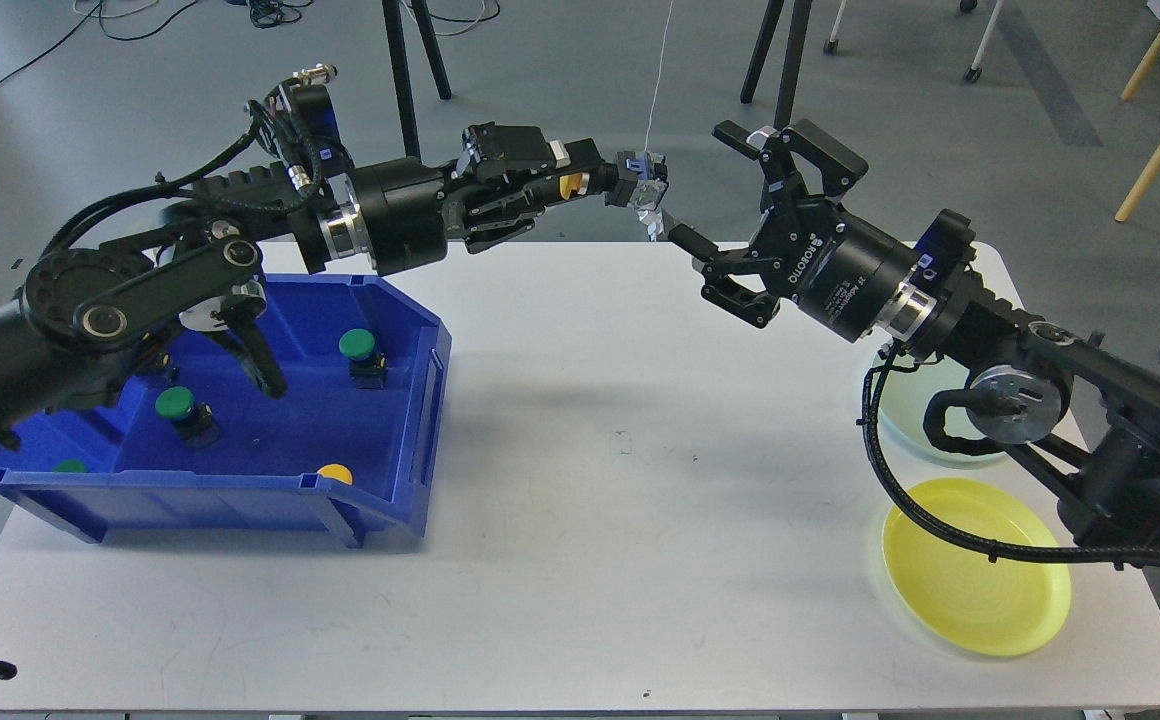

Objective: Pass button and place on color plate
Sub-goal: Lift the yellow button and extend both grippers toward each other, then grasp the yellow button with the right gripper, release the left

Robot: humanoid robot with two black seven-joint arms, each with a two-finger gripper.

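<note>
My left gripper (580, 182) is shut on a yellow button (570, 185), held sideways in the air above the table's far edge. The button's blue and clear block (643, 187) sticks out to the right. My right gripper (715, 195) is open, its fingers spread just right of that block and not touching it. The yellow plate (980, 590) lies at the front right. The pale green plate (940, 445) lies behind it, largely hidden by my right arm.
A blue bin (420, 400) stands at the left with two green buttons (357, 345) (175, 403), a yellow button (335, 473) and another green one (70, 466) behind its front wall. Stand legs (790, 60) rise beyond the table.
</note>
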